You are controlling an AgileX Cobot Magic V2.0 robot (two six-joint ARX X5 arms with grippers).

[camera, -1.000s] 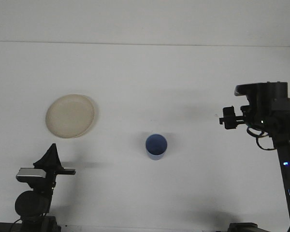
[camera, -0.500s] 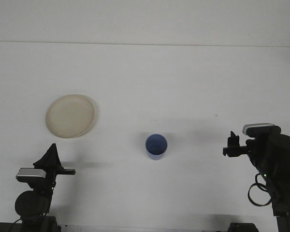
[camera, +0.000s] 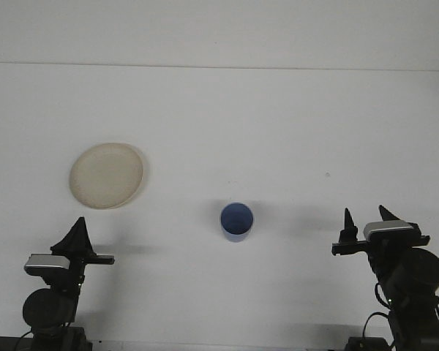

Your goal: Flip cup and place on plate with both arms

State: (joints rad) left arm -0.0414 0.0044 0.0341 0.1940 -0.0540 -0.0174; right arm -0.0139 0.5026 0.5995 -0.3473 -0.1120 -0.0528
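White table (camera: 278, 124) — likely matte — bears cup (camera: 236, 221), plate (camera: 106, 175).

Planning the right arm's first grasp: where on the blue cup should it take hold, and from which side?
Likely the cup's side wall just below the rim, approached from its right, where the right gripper sits with fingers apart. The cup stands mouth-up, well clear of the plate, its round wall free all around, so a sideways pinch leaves it ready for turning.
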